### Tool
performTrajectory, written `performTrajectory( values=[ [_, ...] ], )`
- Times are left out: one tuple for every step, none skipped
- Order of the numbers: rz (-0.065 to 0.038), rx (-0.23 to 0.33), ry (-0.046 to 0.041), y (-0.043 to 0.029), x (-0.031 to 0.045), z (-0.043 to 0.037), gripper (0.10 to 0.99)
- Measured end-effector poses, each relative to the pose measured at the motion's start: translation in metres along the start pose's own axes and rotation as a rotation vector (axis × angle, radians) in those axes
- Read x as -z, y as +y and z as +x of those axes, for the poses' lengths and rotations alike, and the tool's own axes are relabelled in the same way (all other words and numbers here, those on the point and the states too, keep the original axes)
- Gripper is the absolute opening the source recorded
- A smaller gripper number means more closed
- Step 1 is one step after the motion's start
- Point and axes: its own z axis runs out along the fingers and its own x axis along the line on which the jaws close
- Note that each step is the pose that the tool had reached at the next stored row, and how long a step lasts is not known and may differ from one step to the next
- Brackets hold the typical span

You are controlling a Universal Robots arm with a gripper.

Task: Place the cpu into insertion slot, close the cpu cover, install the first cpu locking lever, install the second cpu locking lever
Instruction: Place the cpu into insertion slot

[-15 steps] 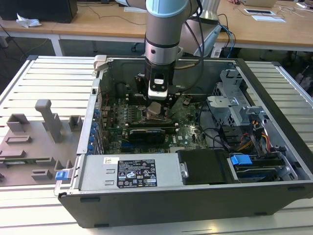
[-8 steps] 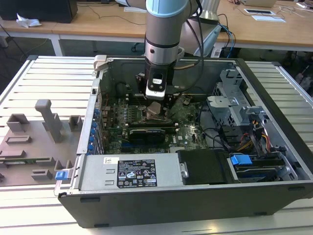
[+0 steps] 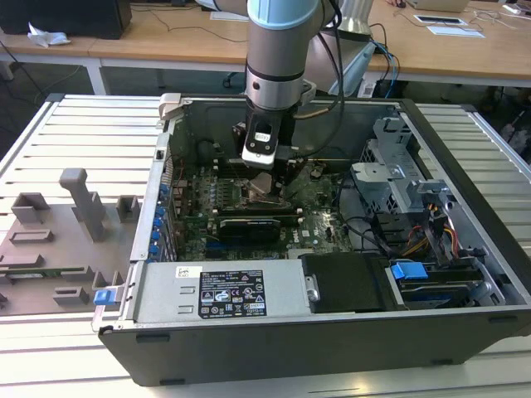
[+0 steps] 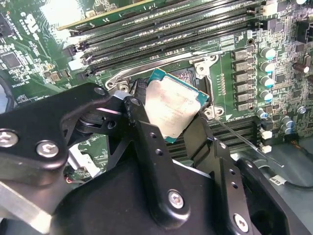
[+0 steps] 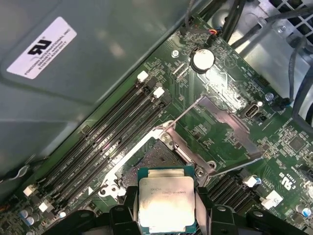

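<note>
- We see the black two-finger gripper (image 4: 166, 117) clamped on the small square silver-grey cpu (image 4: 173, 107), with a finger on each of two opposite edges.
- The cpu's top bears faint print that we cannot read. The chip hangs partly over the square dark insertion slot (image 5: 154, 159), not seated.
- The thin silver cpu cover (image 5: 232, 125) stands raised at the slot's side.
- Long black memory slots (image 5: 112, 142) run beside the slot. Beyond them, a white printed label (image 5: 41, 46) sits on the grey case wall.
</note>
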Motion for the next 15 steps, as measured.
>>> performTrajectory(
  values=[
    [0.0,-0.006,-0.0001,0.0,0.0,0.0,0.545],
    [0.0,-0.017,-0.0004,0.0,0.0,0.0,0.545],
    [0.0,-0.023,-0.0005,0.0,0.0,0.0,0.545],
    [-0.001,-0.029,-0.0007,0.0,0.0,0.0,0.545],
    [-0.001,-0.041,-0.001,0.0,0.0,0.0,0.545],
    [-0.001,-0.051,-0.0012,0.0,0.0,0.0,0.545],
    [-0.001,-0.057,-0.0013,0.0,0.0,0.0,0.545],
    [-0.001,-0.063,-0.0014,0.0,0.0,0.0,0.545],
    [-0.001,-0.074,-0.0017,0.0,0.0,0.0,0.545],
    [-0.001,-0.088,-0.0021,0.0,0.0,0.0,0.545],
    [-0.002,-0.099,-0.0023,0.0,0.0,0.0,0.545],
    [-0.002,-0.11,-0.0025,0.0,0.0,0.0,0.545],
    [-0.002,-0.12,-0.0027,0.0,0.0,0.0,0.545],
    [-0.002,-0.127,-0.0029,0.0,0.0,0.0,0.545],
    [-0.002,-0.132,-0.0031,0.0,0.0,0.0,0.545]
  ],
)
